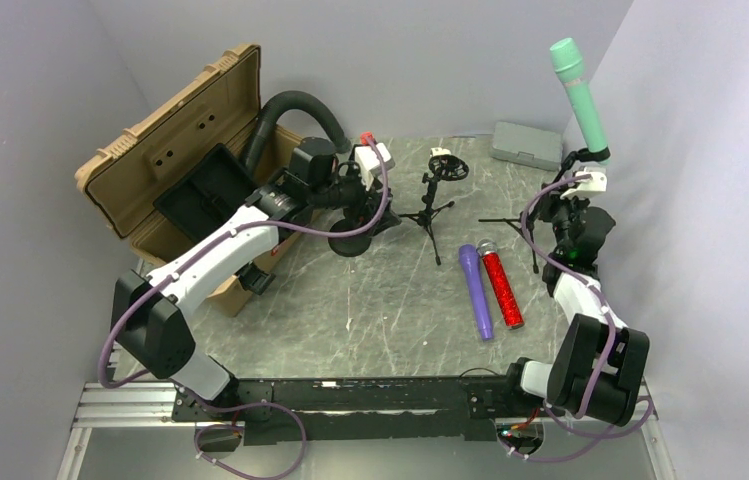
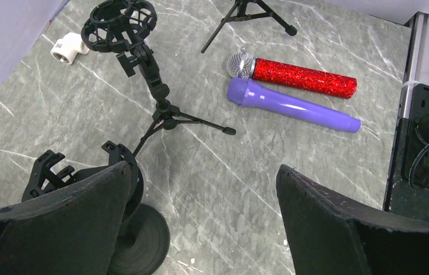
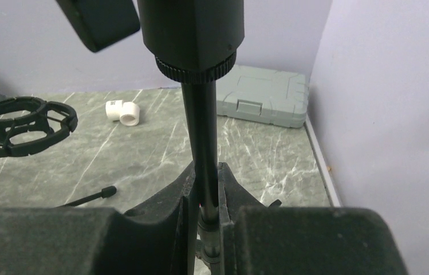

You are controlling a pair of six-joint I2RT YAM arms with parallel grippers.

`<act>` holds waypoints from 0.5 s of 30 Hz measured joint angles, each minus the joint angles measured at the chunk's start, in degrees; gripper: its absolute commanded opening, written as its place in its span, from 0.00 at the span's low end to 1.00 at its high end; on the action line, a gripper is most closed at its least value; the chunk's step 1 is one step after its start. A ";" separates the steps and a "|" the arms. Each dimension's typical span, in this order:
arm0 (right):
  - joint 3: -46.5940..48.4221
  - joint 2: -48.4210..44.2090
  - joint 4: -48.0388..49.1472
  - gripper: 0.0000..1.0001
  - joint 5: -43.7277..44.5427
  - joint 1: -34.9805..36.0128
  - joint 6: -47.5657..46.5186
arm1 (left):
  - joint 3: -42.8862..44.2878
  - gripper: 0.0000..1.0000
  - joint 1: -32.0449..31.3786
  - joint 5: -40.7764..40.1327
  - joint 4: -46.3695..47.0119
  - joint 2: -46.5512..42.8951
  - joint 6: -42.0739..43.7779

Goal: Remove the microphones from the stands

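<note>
Brace with the right gripper [image 3: 206,197], clamped on the stand [image 3: 200,132] pole at the counter's [image 1: 380,300] far right edge. Bring over the left gripper [image 2: 203,189], wide open and empty; lift the green microphone [image 1: 580,95], seated atop, straight along its axis, avoiding tipping.

L arm [image 1: 220,248]: white shell links, blk joint housings, purple cable [image 1: 115,330] looped loose along it. R arm [image 1: 578,290]: same white/blk build, purple cable too, bulky blk shoulder blocks by the base. L wrist cam box [image 1: 374,160] white w/ red tab on top; R wrist cam box [image 1: 593,182] white too. L gripper [image 2: 203,172]: fingers [image 2: 63,226] broad, matte blk, edges a bit frayed, pale specks. R gripper [image 3: 206,177]: same blk, felt-like pads [image 3: 292,240].
</note>
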 measured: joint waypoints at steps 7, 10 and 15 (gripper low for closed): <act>2.67 -0.87 -3.08 0.00 -0.26 0.11 -0.85 | 0.92 0.99 0.00 -0.35 -1.25 0.61 0.00; 3.74 -3.30 -7.13 0.00 -1.03 0.26 -1.05 | 1.97 0.99 0.00 -0.83 -2.16 1.05 0.00; 7.67 -7.96 -14.40 0.00 -3.74 0.48 -1.09 | 2.78 0.99 0.17 -1.25 -2.89 1.18 0.00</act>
